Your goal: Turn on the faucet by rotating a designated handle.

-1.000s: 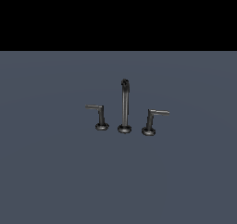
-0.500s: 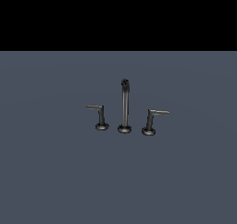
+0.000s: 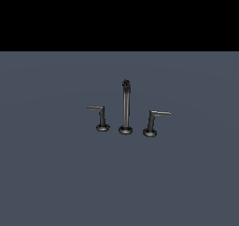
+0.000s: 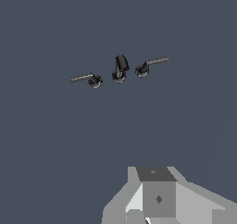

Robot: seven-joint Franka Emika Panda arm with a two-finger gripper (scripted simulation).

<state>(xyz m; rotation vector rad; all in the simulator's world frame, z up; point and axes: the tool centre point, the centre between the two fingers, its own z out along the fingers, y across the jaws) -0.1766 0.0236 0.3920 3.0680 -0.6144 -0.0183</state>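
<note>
Two L-shaped levers, curved-tip faucet (image 3: pixel 125 107).

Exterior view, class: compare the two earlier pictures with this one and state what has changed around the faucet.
Nothing has visibly changed. The spout, the left lever and the right lever stand exactly as before, and the arm has not entered this view.

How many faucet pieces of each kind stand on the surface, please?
Lever handles: 2, one pointing to the exterior view's left, one pointing to its right.
Spout: 1.
Total: 3 pieces.
</note>
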